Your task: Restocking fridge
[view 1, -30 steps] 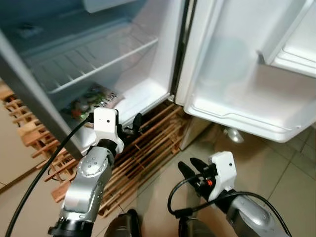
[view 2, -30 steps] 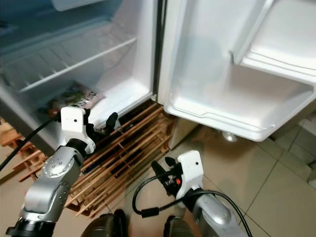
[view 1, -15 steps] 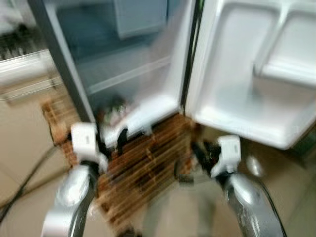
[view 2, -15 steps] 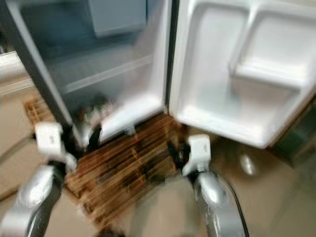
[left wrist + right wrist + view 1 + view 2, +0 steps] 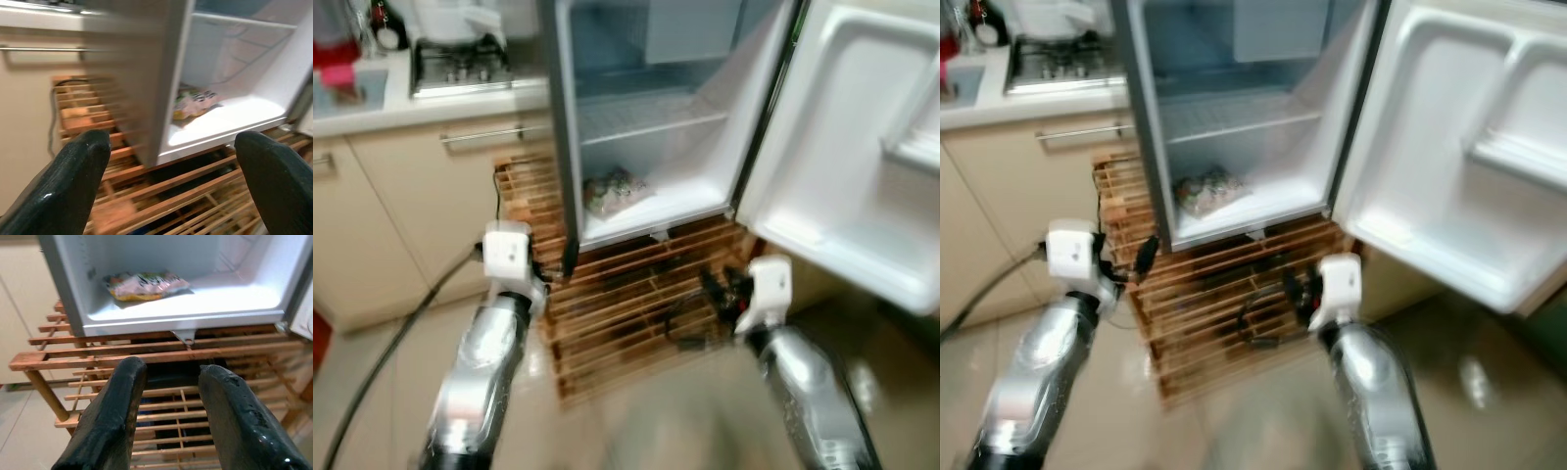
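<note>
From the head camera I see the open white fridge (image 5: pixel 656 117) on a slatted wooden pallet (image 5: pixel 626 304), a colourful flat food packet (image 5: pixel 615 189) on its bottom floor. My left wrist view shows the left gripper (image 5: pixel 171 181) spread wide, empty. My right wrist view shows the right gripper (image 5: pixel 168 401) narrowly parted, empty.

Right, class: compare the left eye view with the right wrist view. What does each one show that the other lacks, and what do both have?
Left eye view alone: the hob on the counter, the cabinet handle, the open fridge door, and both silver arms.

Right wrist view alone: the right gripper up close, jaws open with nothing between them.

Both: the food packet lying on the fridge floor, and the wooden rack under the fridge.
</note>
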Robot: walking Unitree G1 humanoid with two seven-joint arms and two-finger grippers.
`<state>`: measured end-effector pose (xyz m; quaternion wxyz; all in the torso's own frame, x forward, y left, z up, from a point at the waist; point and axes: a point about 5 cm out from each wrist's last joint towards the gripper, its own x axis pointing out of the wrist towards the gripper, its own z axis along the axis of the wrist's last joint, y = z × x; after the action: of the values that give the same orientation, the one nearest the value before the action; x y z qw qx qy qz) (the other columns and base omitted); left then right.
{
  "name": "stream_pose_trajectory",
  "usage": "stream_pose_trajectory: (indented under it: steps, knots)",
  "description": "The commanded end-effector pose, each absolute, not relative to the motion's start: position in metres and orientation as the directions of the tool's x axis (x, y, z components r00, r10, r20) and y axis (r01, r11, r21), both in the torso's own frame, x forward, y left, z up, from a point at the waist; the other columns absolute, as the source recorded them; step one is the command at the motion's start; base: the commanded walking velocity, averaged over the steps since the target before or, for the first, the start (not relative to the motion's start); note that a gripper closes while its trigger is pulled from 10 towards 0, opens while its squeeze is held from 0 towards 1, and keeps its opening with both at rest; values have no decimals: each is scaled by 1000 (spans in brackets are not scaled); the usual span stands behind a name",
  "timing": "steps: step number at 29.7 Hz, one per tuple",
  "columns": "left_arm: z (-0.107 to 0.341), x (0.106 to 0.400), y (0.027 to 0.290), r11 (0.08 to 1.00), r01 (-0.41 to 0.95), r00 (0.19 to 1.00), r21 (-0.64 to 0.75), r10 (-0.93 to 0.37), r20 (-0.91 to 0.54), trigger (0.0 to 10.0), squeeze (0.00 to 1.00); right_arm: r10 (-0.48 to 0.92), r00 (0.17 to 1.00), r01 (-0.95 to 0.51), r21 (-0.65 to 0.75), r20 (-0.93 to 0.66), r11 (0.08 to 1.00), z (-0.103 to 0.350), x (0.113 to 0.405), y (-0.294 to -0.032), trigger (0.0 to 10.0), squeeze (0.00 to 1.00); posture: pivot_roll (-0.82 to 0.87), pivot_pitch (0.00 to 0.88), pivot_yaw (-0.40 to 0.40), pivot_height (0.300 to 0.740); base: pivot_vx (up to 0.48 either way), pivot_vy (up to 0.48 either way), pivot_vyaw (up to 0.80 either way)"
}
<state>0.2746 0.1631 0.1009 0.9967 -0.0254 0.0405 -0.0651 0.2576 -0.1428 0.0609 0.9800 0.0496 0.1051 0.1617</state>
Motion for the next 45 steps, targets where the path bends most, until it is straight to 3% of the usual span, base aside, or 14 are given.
stream_pose_trajectory:
  steps: [1,5,12,21,26,27,30,32,34,35,37,39,42,45]
  knots:
    - [101,278,159,990,134,988,-49,-137,-67,10000,0,314,931,-301,98,-183,949,62,259,-151,10000,0,-156,0,14,740,0,-480,663]
    - [98,286,158,994,109,991,6,-108,-79,10000,0,306,933,-295,84,-188,952,59,255,-156,10000,0,-162,0,7,740,0,-360,331]
    - [96,281,158,992,126,989,-15,-127,-71,10000,0,295,938,-285,79,-183,955,58,254,-159,10000,0,-163,0,5,740,0,-36,0]
    - [94,276,154,989,145,987,-36,-147,-63,10000,0,328,924,-314,99,-197,944,52,252,-153,10000,0,-148,0,11,740,0,-465,0]
    - [92,273,156,988,155,986,-20,-156,-61,10000,0,447,825,-429,131,-347,894,28,234,-149,10000,0,-151,0,16,740,0,-458,0]
    - [84,273,162,989,145,985,-9,-146,-97,10000,0,444,697,-465,116,-563,878,-9,205,-166,10000,0,-157,0,15,740,0,0,0]
    - [71,275,169,989,140,977,47,-130,-167,10000,0,331,538,-460,59,-775,886,-47,167,-201,10000,0,-163,0,17,740,0,0,0]
    - [61,280,179,979,139,967,149,-101,-234,10000,0,107,453,-379,-82,-885,922,-66,143,-239,10000,0,-177,0,25,740,0,0,0]
    - [42,288,196,963,143,911,230,-37,-411,10000,0,-134,417,-205,-237,-899,950,-71,126,-278,10000,0,-192,0,26,740,0,0,0]
    - [42,288,196,963,143,911,230,-37,-411,10000,0,-134,417,-205,-237,-899,950,-71,126,-278,10000,0,-192,0,26,740,0,0,0]
    - [32,291,202,958,176,861,225,-39,-507,10000,0,-349,394,-4,-381,-850,924,-67,116,-309,10000,0,-216,0,42,740,0,0,0]
    - [27,288,198,948,233,835,218,-80,-544,10000,0,-407,393,65,-417,-825,907,-64,117,-316,10000,0,-220,0,45,740,0,0,0]
    - [4,271,182,909,387,715,154,-191,-672,10000,0,-567,422,317,-470,-708,824,-51,143,-328,10000,0,-234,0,63,740,0,0,0]
    - [-5,264,175,891,435,671,131,-223,-707,10000,0,-647,475,451,-466,-596,761,-24,164,-353,10000,0,-239,0,73,740,0,0,0]
